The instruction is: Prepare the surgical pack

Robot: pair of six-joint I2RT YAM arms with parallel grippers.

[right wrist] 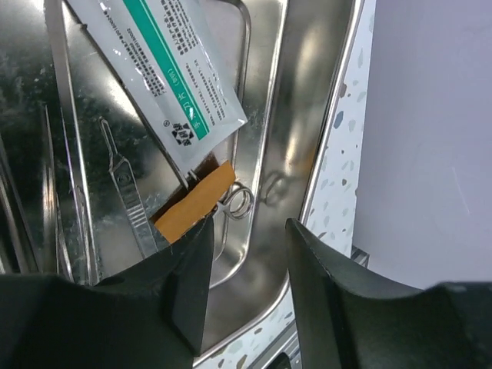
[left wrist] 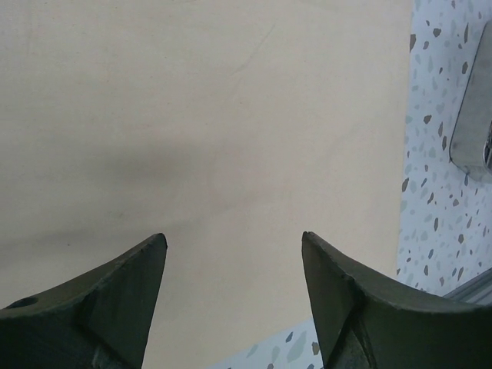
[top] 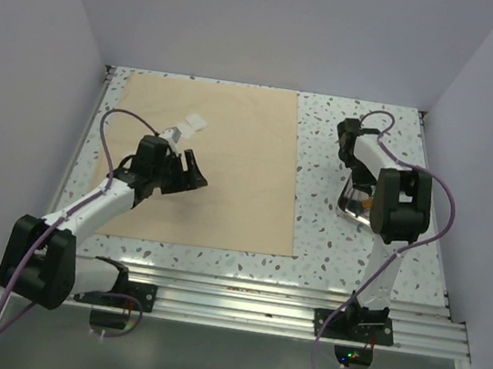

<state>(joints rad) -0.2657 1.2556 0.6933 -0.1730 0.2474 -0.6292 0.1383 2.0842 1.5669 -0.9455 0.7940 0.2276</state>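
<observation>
The tan sheet (top: 221,172) lies flat on the left half of the table and fills the left wrist view (left wrist: 207,115). A white gauze square (top: 191,126) lies on it, just behind my left gripper (top: 195,173). The left gripper (left wrist: 232,237) is open and empty, low over the sheet. The steel tray (top: 352,207) sits on the right. My right gripper (right wrist: 249,224) is open and empty just above the tray (right wrist: 307,115). The tray holds a white-and-green packet (right wrist: 161,69), an orange packet (right wrist: 192,204), the scissors' finger ring (right wrist: 240,201) and a thin metal handle (right wrist: 127,192).
The speckled tabletop (top: 329,251) shows between the sheet and the tray. The tray's corner shows at the right edge of the left wrist view (left wrist: 470,115). Purple walls close in the back and sides. A metal rail (top: 258,296) runs along the near edge.
</observation>
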